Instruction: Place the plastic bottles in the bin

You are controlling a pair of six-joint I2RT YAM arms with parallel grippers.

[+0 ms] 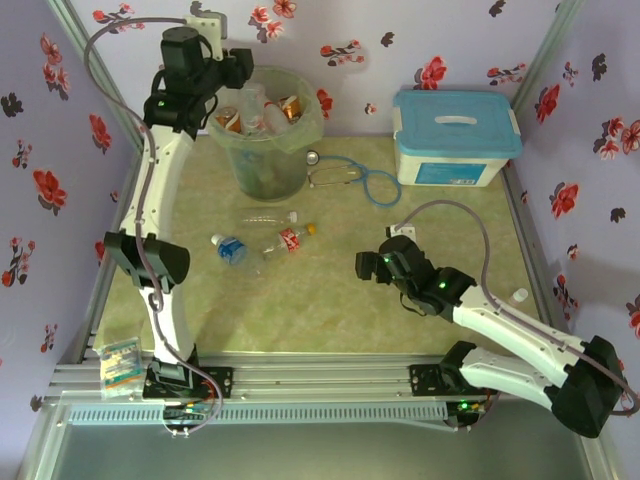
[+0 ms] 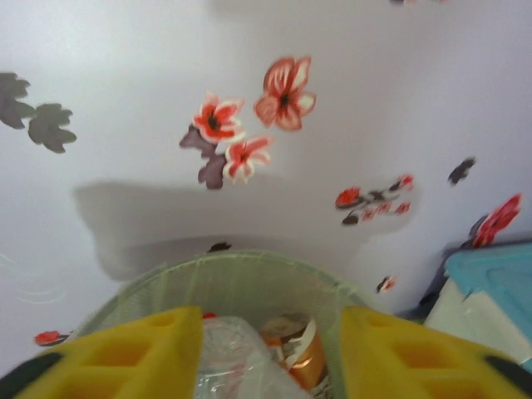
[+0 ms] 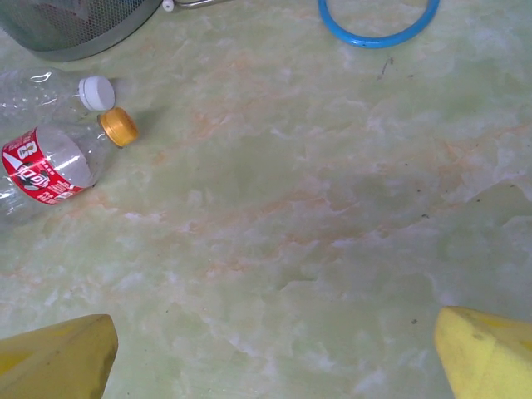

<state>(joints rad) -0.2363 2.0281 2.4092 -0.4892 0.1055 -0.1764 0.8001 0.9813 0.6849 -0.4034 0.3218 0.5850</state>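
Plastic first: counted several bottles [image 1: 262,108] heaped inside the bin [image 1: 262,172] at the far left of the table [image 1: 330,310]. Counted three more lying flat on the table just near of it: one clear [image 1: 268,216], one red-labelled [image 1: 286,240], one blue-labelled [image 1: 229,249]. Judged the task well along but unfinished.

Found the left gripper [image 1: 236,70] raised over the bin's far-left rim, jaws about half open on nothing, well placed for a drop into the mouth. Found the right gripper [image 1: 372,264] low over the table, right of the loose three. Saw its jaws wide apart and empty, aimed their way, likely for the next pick. Noted a stethoscope [image 1: 350,176] and a lidded box [image 1: 456,135] to the right of the bin, neither for binning.

Got from the left wrist view what the top view blurred: a look down between the yellow fingers [image 2: 125,349] at an amber bottle and crumpled clear plastic inside the bin. Got from the right wrist view the red label up close, with an orange and a white cap [image 3: 97,93] side by side near the bin's base. Needed the top view to place both arms and all three loose bottles at once.
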